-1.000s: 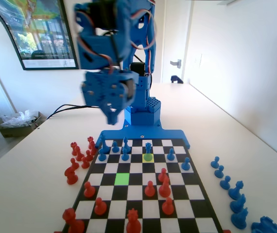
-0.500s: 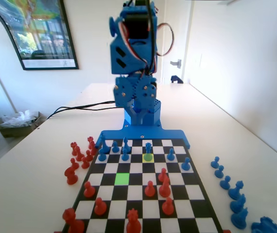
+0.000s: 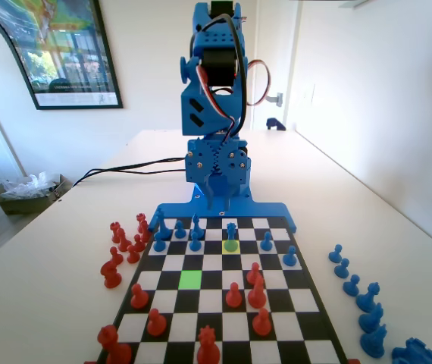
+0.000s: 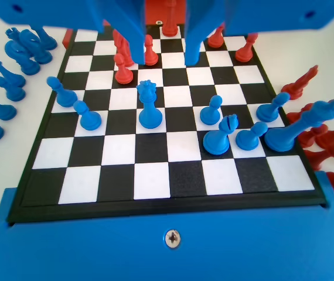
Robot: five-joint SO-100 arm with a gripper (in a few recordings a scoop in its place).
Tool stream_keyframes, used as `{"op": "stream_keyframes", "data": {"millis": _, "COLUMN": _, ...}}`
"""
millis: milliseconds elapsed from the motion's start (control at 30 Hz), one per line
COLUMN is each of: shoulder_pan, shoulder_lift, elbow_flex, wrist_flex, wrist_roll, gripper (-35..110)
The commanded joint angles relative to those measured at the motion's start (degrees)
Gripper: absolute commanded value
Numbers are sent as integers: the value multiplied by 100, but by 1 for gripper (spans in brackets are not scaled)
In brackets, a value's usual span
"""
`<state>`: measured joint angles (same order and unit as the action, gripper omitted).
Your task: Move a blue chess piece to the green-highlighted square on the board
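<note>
In the fixed view my gripper [image 3: 216, 196] hangs over the far edge of the board [image 3: 223, 211], above the blue pieces. A blue chess piece [image 3: 231, 232] stands on the pale yellow-green square just in front of it. The green-highlighted square [image 3: 190, 279] lies bare two rows nearer the camera and to the left. From the wrist view the gripper [image 4: 164, 58] is open with nothing between its jaws. The same blue piece [image 4: 149, 105], crowned on top, stands below and slightly left of the gap on the board [image 4: 117, 149].
Other blue pieces [image 3: 180, 230] fill the far rows around it. Red pieces [image 3: 255, 292] stand on the near half. Captured red pieces [image 3: 121, 246] lie off the board's left side and blue ones [image 3: 356, 292] off its right. Black cables [image 3: 125, 168] run behind the base.
The arm has swung from the left to the board's centre line and come down. Its gripper now hangs low over the far edge instead of high at the left.
</note>
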<state>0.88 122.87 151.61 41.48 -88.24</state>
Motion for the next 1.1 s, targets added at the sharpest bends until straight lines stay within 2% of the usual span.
{"op": "stream_keyframes", "data": {"millis": 0, "shoulder_pan": -35, "shoulder_lift": 88, "elbow_flex": 18, "wrist_flex": -105, "wrist_roll": 9, "gripper": 11}}
{"op": "stream_keyframes", "data": {"millis": 1067, "shoulder_pan": -299, "shoulder_lift": -1134, "elbow_flex": -193, "wrist_flex": -729, "wrist_roll": 141, "gripper": 10}}
